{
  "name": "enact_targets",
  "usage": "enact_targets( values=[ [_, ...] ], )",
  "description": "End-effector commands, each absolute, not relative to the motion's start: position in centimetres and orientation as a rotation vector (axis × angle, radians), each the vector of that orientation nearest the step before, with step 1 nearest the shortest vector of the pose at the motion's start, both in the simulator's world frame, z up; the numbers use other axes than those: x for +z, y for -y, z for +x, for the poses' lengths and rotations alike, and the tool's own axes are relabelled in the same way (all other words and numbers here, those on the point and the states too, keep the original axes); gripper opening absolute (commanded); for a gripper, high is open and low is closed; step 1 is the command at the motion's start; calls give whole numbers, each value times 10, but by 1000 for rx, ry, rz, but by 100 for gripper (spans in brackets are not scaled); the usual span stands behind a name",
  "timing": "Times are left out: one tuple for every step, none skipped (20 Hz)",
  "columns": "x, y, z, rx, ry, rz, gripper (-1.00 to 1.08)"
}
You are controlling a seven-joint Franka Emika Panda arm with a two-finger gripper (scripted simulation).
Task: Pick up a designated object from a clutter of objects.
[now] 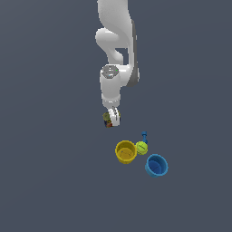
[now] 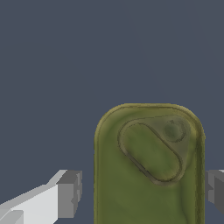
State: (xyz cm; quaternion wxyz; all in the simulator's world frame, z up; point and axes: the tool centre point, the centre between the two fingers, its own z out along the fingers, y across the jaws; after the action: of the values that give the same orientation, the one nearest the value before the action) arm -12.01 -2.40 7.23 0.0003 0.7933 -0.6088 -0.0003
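Gripper (image 1: 112, 118) low over grey floor (image 1: 45, 181), straddling small rectangular box with olive-green top and printed sides (image 1: 108, 119). Wrist view: olive top (image 2: 148, 170) between grey fingertips (image 2: 70, 192), left pad short of box edge with gap showing, right pad close by opposite edge; contact unclear, so clamped or merely closing cannot be told. Box apart from yellow cup (image 1: 125, 151), yellow-green ball (image 1: 142, 147), tiny blue item (image 1: 144, 135), blue cup (image 1: 157, 165): probably clear access.

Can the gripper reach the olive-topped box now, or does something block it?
Probably yes. The gripper is already at the olive-topped box, with a finger on each side. The yellow cup and other clutter stand apart.
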Motion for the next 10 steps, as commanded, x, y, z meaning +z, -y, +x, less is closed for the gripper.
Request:
enact_targets(
  values=[
    [66, 24, -120, 0, 1913, 2492, 100],
    [64, 24, -120, 0, 1914, 2491, 100],
    [63, 24, -120, 0, 1914, 2491, 100],
    [62, 24, -120, 0, 1914, 2491, 100],
    [62, 24, -120, 0, 1914, 2491, 100],
    [62, 24, -120, 0, 1914, 2491, -100],
    [62, 24, -120, 0, 1914, 2491, -100],
    [62, 24, -120, 0, 1914, 2491, -100],
    [62, 24, -120, 0, 1914, 2491, -100],
    [62, 24, -120, 0, 1914, 2491, -100]
  ],
)
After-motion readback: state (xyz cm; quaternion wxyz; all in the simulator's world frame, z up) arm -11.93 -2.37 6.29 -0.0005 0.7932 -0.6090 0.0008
